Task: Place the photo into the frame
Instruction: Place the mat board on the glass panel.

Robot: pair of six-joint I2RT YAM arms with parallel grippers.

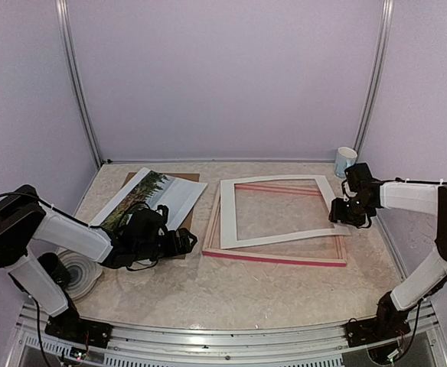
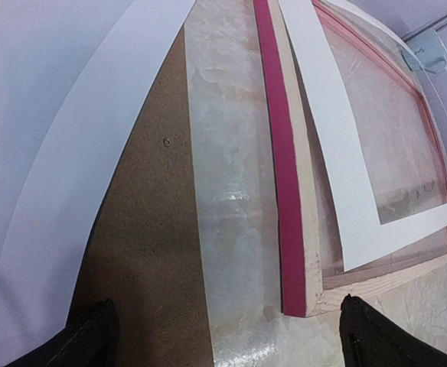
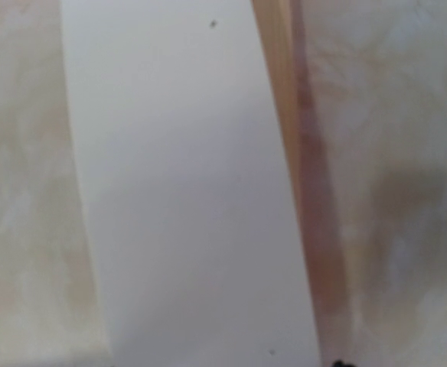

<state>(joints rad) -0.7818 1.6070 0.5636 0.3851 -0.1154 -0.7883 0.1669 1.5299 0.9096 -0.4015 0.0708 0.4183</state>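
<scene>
The photo [image 1: 141, 196], a print of dark trees and pale sky, lies at the left on a white sheet [image 1: 181, 196] over the brown backing board [image 1: 194, 178]. The frame [image 1: 285, 258] lies flat right of centre, pale wood side up with pink-red edges. A white mat border [image 1: 227, 222] rests askew on it. My left gripper [image 1: 187, 243] is open and empty, low over the board's near right corner. In the left wrist view, board [image 2: 147, 252] and frame rail [image 2: 288, 229] lie between its fingers [image 2: 93, 336]. My right gripper [image 1: 344, 214] sits at the mat's right edge. The blurred right wrist view shows mat [image 3: 185, 191] and frame rail [image 3: 300, 153], hardly any finger.
A pale blue cup [image 1: 345, 160] stands at the back right corner. A white plate lies at the near left under my left arm. Purple walls close the back and both sides.
</scene>
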